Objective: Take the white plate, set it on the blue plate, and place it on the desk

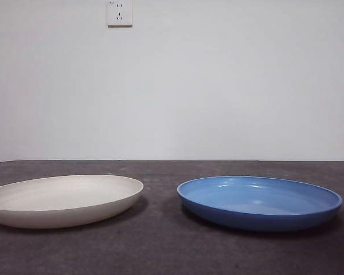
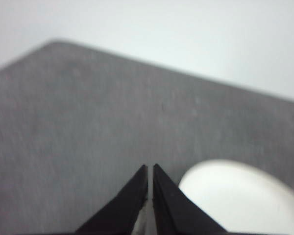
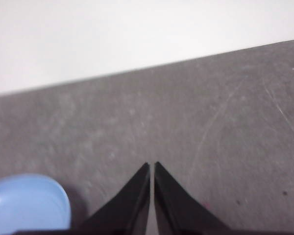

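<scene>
Hovering above the desk [image 2: 88, 127], left gripper [image 2: 150, 169] has its jaws pressed nearly together, narrow, holding nothing. White plate [image 2: 240, 196] lies just beside its tips, not touching them. Right gripper [image 3: 152, 166] the same: jaws almost closed, empty, over bare desk, with the blue plate [image 3: 27, 203] near it and apart from the jaws. Neither arm shows in the front view. Relative to the blue plate [image 1: 259, 201]: white plate [image 1: 63, 199] sits beside it on the desk [image 1: 160, 246], a gap of bare surface between the rims. Both flat, upright, unstacked. Wall socket [image 1: 119, 12] on the wall behind, above the white plate.
</scene>
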Controlling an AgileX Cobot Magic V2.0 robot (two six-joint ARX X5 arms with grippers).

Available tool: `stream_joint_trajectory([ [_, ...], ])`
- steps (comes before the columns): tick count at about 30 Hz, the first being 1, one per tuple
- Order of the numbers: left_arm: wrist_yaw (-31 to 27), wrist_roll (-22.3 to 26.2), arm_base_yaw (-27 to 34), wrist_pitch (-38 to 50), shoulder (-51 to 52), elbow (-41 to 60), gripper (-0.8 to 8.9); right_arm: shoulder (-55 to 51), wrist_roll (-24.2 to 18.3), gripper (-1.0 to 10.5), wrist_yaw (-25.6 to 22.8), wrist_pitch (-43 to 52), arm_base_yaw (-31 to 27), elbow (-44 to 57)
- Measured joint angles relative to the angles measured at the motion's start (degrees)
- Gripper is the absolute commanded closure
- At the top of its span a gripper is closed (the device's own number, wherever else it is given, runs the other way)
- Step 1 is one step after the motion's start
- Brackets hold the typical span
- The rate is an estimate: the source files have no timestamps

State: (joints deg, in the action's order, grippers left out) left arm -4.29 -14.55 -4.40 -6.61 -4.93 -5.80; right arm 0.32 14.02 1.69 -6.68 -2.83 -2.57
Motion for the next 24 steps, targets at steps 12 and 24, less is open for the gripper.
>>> stream_joint_trajectory([
  [12,1.4,0.0,0.0,0.3,-20.8,-22.7,7.96,9.6,4.5,9.4,1.3,0.0,0.0,-14.1],
  [24,13.8,0.0,-0.7,-10.1,-36.2,-43.2,7.96,28.1,4.8,9.4,14.1,-11.8,0.4,-34.0],
])
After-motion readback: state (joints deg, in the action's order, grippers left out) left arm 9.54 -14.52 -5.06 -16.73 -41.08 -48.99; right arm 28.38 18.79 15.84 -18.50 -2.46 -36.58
